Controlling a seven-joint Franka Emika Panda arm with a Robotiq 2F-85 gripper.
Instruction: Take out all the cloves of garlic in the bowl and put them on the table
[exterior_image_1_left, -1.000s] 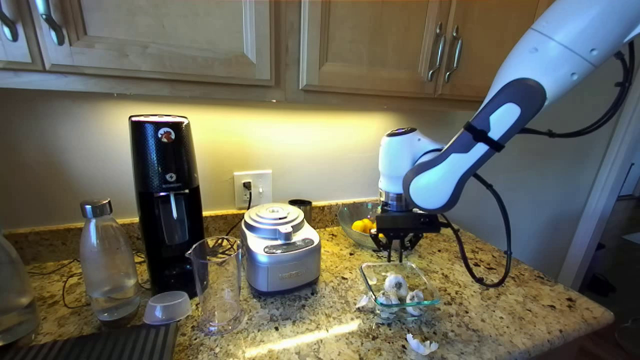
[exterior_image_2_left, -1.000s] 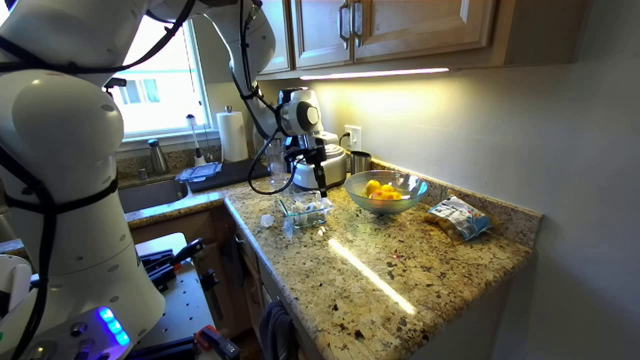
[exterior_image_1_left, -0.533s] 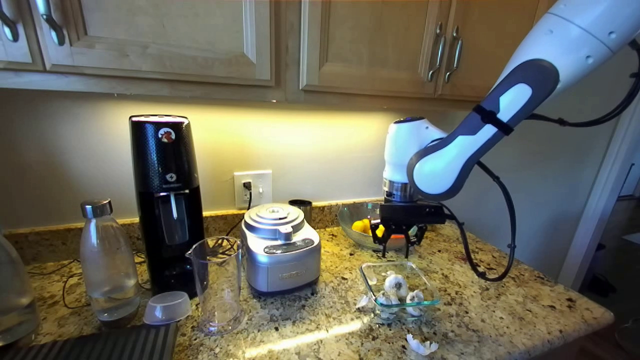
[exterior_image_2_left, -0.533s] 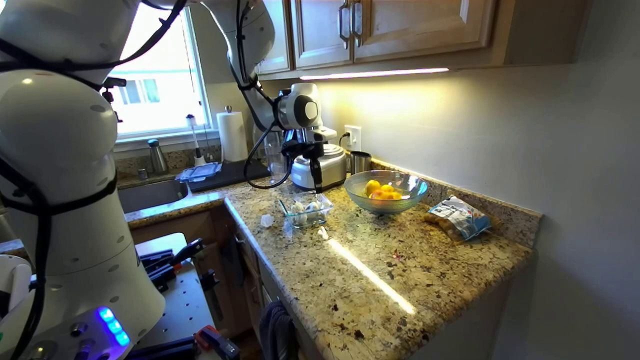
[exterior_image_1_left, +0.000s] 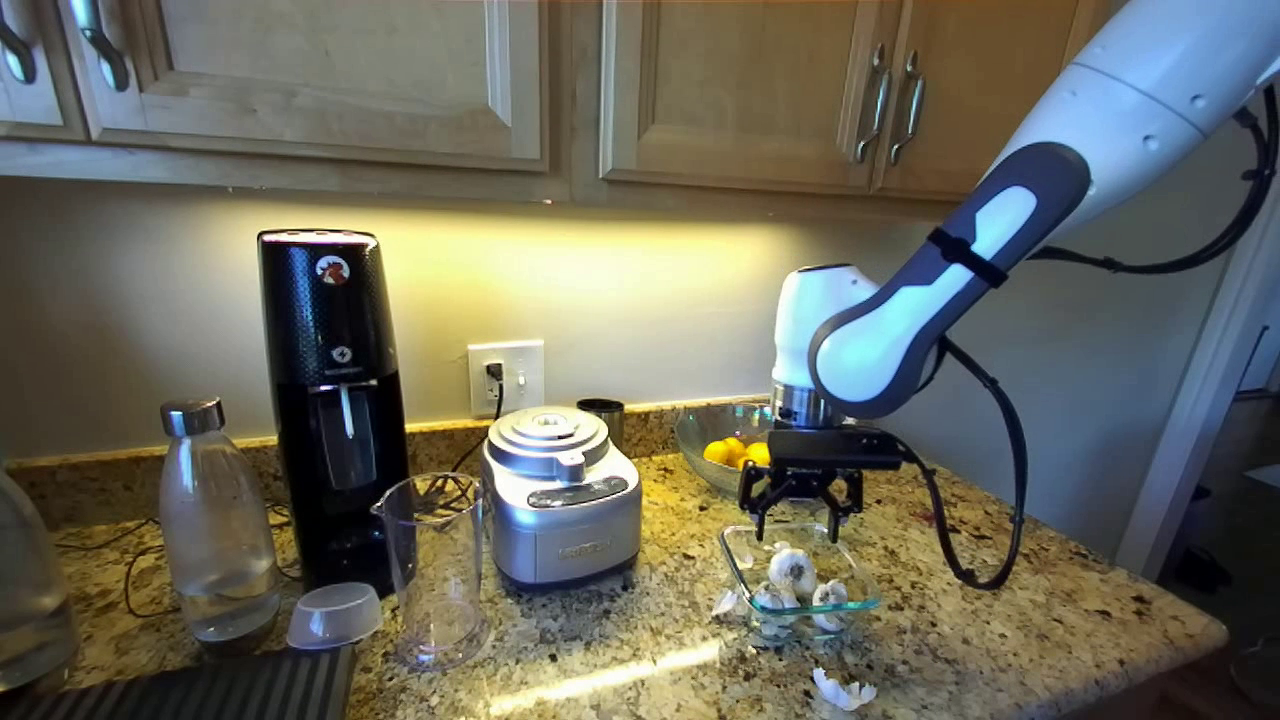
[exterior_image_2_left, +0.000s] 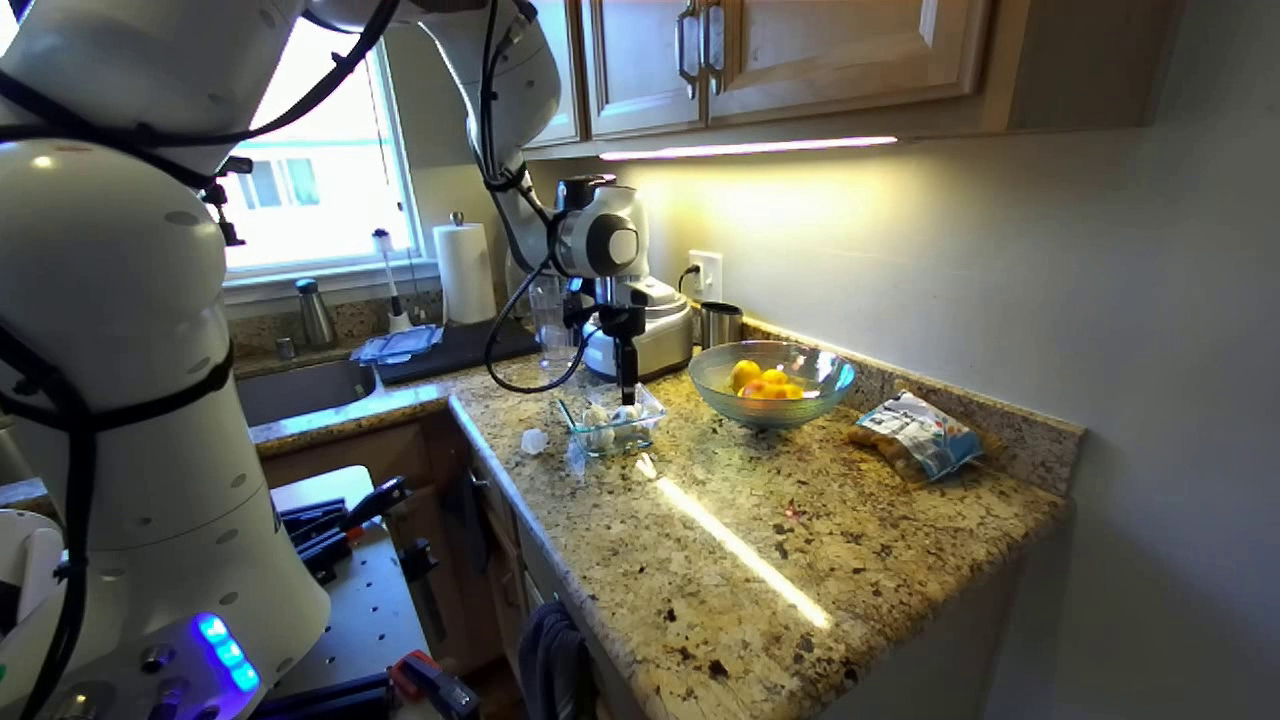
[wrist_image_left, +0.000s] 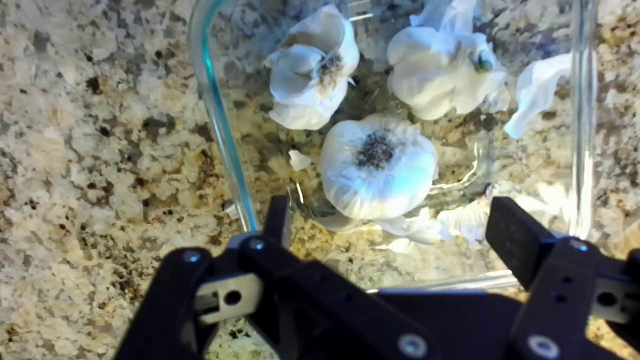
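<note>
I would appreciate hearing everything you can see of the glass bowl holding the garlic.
The bowl is clear, shallow glass with a greenish, squarish rim and rounded corners. It sits upright on the granite countertop, three garlic bulbs and papery skins lying inside. The open gripper hangs above it, apparently without contact.

The tool (exterior_image_1_left: 797, 537) is leaving a wide gap between its fingers (wrist_image_left: 517, 240). The glass bowl (wrist_image_left: 220, 120) is walling in three garlic bulbs (wrist_image_left: 377, 180). Toward the wall (exterior_image_1_left: 620, 280) a food processor (exterior_image_1_left: 570, 520) and fruit bowl (exterior_image_2_left: 765, 413) are standing in the way; in an exterior view the table (exterior_image_2_left: 850, 540) is offering broad room.
</note>
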